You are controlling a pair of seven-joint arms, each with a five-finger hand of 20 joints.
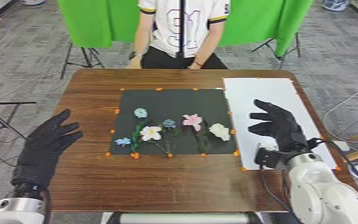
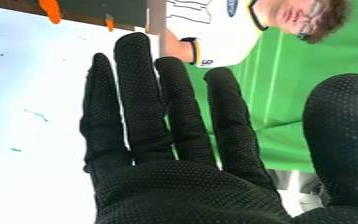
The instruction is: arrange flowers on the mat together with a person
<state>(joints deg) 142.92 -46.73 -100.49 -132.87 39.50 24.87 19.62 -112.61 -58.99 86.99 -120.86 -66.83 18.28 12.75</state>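
Pink flower (image 1: 191, 121) lies stem toward robot, bloom away (left hand (image 1: 44, 146), right hand (image 1: 285, 131) unclenched).

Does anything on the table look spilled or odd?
Small green specks on the white sheet look stray, though I can't tell whether they're scraps or marks. Otherwise nothing stands out: the flowers lie on the dark mat.

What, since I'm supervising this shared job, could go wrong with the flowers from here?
The yellow-centred white flower lies close among its neighbours, so moving it might drag one along. The lowest blue flower is near the left edge of the mat and could be nudged off. The right hand might bump a person's hand if both reach in.
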